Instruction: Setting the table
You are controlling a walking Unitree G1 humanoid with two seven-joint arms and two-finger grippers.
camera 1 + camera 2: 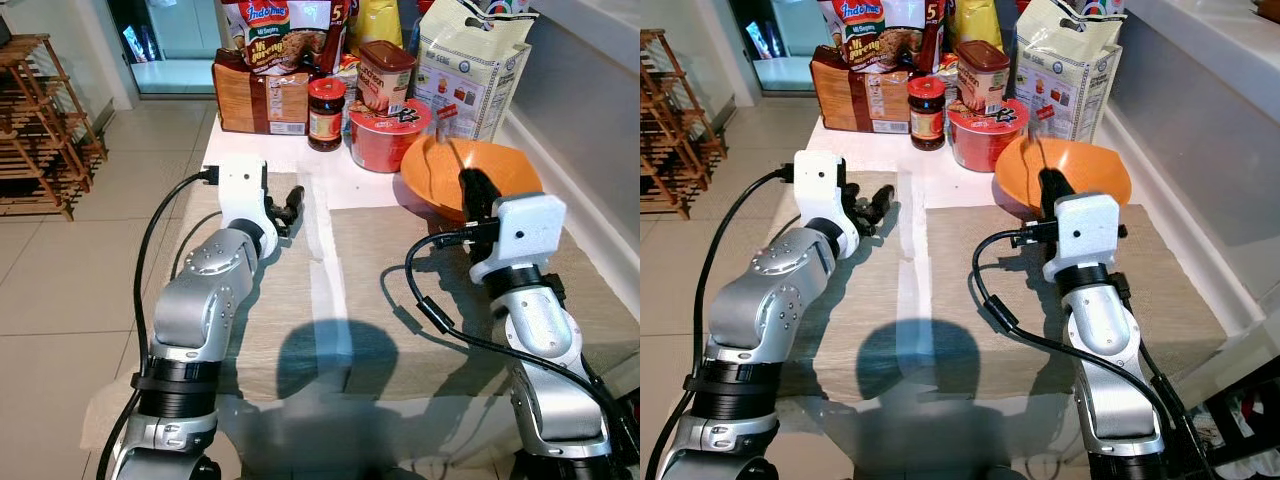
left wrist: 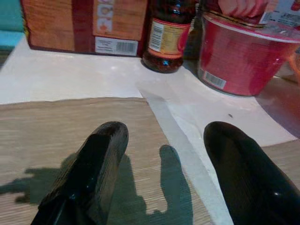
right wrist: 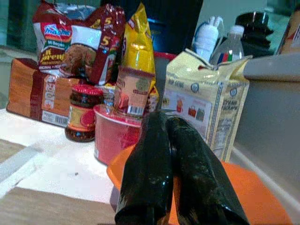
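Placemats come first, nearest the robot: the left placemat (image 1: 250,300) and the right placemat (image 1: 420,300) lie side by side on the desk (image 1: 350,180), a pale strip of bare surface between them. The left gripper (image 1: 290,208) hovers low over the far edge of its mat with jaws apart and nothing between them. The right gripper (image 1: 472,195) reaches over the orange bowl (image 1: 440,170), its jaws pressed together on a thin utensil. The bowl sits at the far edge of the right mat, partly overlapping it. Judging by this, the step in hand is handling a thin utensil over the bowl; a firm hold and a slow, level move would keep it steady. Beyond stand a red tub (image 1: 385,135), a dark jar (image 1: 326,112), a brown box (image 1: 262,95) and a cream bag (image 1: 470,70).
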